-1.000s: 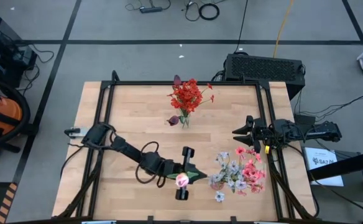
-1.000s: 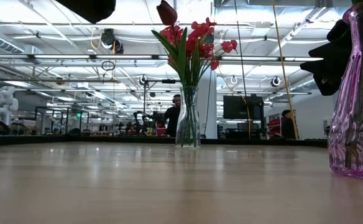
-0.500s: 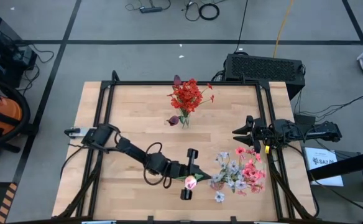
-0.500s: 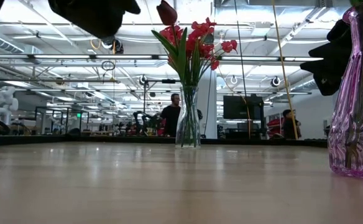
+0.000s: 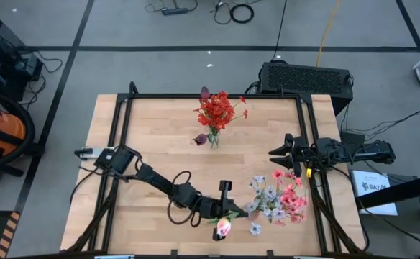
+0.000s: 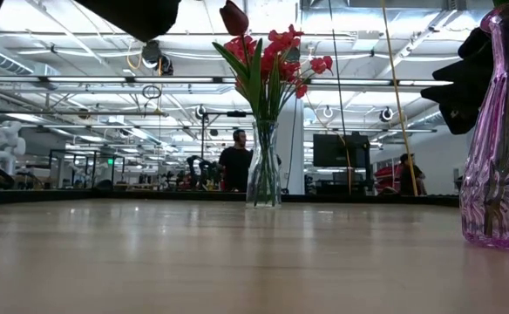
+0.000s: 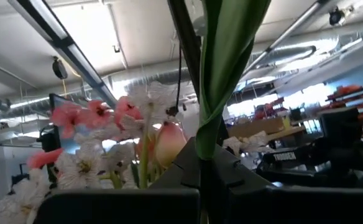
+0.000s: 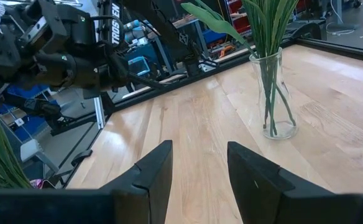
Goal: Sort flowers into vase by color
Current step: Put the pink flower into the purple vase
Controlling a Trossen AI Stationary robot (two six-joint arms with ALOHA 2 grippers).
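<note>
Near front edge: left gripper (image 5: 222,210) reaches across the table (image 5: 152,144), its fingers clamped on a pink bud (image 5: 224,227) by the green stem.
Pink bud: just beside the purple vase (image 6: 498,139), which holds pink and white flowers (image 5: 278,200) at the front right.
Clear vase: at the rear centre (image 5: 213,139), holding red flowers (image 5: 217,109) and maroon buds.
Right gripper: over the table's right edge (image 5: 276,151), fingers apart, holding nothing.
Table: pale wood planks inside a black frame.
Floor: grey, taped with black lines; a black case (image 5: 307,78) behind the table, cables around.
Room: open hall with ceiling lights; a person (image 6: 234,162) stands behind the clear vase.
</note>
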